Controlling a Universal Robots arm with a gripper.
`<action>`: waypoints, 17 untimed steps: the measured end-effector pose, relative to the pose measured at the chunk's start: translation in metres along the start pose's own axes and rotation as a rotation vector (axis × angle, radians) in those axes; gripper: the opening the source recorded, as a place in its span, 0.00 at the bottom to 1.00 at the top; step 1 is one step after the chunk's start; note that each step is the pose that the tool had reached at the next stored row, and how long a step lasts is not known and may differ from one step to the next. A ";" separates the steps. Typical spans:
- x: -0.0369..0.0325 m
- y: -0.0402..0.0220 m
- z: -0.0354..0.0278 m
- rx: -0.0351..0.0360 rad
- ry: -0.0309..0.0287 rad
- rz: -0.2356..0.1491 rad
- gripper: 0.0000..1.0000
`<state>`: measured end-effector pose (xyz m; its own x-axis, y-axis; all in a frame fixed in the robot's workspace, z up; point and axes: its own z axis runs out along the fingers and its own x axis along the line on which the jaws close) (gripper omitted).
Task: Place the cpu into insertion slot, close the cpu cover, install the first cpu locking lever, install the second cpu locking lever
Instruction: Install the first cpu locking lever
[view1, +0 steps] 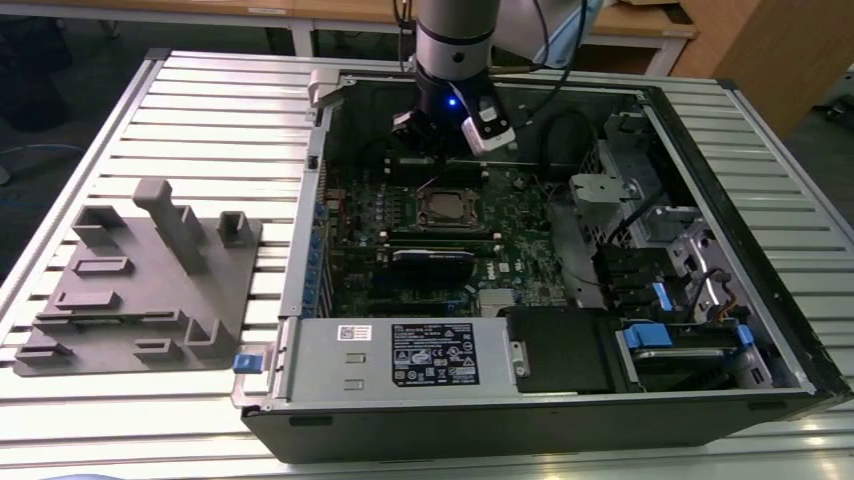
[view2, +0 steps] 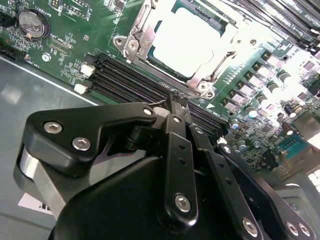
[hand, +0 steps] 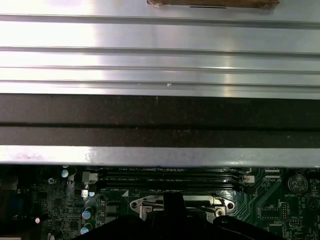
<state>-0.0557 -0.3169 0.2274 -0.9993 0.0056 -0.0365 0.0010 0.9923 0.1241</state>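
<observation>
The cpu (view2: 187, 42) already lies in the insertion slot (view1: 449, 209), and the cpu cover (view2: 141, 31) seems to be down around it, so I judge the first two steps done. Whether any locking lever is latched, I cannot tell. The gripper (view2: 175, 103) hangs above the memory slots (view2: 135, 82), its fingers pressed together with nothing between them; in the exterior view the slot is at 6 o'clock from it. The open computer case (view1: 534, 420) rests on a slatted metal table (view1: 214, 110). A grey fixture tray (view1: 147, 290) stands at 9 o'clock from the case, and wooden desks (view1: 641, 30) at 12 o'clock.
</observation>
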 end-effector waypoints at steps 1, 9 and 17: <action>0.0000 0.0000 0.0000 0.0000 0.0000 0.000 0.11; -0.0008 -0.0002 0.0021 -0.0002 -0.0001 0.000 0.11; -0.0046 -0.0008 0.0067 -0.0002 -0.0001 0.000 0.11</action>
<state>-0.0509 -0.3169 0.2208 -0.9993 0.0056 -0.0366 0.0010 0.9922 0.1243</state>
